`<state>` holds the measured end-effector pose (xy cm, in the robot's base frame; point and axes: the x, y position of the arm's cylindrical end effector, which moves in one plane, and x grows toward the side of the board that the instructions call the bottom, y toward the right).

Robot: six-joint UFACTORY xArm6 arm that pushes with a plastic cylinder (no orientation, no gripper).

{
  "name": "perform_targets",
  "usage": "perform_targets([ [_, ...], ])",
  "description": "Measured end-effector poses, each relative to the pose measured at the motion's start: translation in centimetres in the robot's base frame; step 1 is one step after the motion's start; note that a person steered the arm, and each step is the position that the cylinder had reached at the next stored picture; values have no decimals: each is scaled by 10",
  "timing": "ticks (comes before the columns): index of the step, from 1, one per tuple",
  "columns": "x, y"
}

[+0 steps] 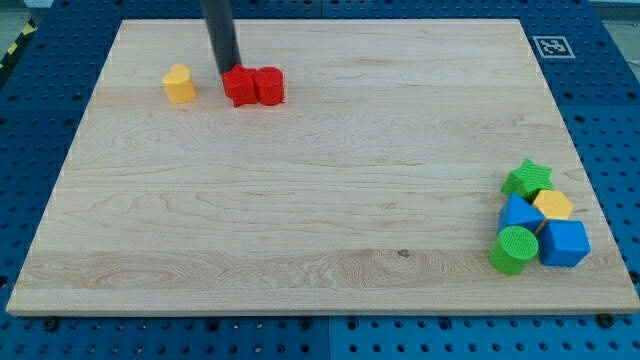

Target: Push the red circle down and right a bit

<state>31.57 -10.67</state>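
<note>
The red circle point(269, 86) sits near the view's top left on the wooden board point(320, 200). A second red block point(240, 87), of star-like shape, touches its left side. My tip point(228, 72) is at the upper left edge of that second red block, left of the red circle. The dark rod rises from there out of the view's top.
A yellow block point(180, 84) lies left of the red pair. At the view's bottom right is a cluster: a green star point(527, 178), a yellow block point(552, 205), a blue block point(519, 214), a blue cube point(565, 243) and a green cylinder point(514, 249).
</note>
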Motion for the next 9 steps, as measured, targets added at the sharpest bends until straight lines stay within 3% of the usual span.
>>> perform_targets([
  [2, 63, 90],
  [4, 47, 91],
  [6, 22, 22],
  [9, 131, 46],
])
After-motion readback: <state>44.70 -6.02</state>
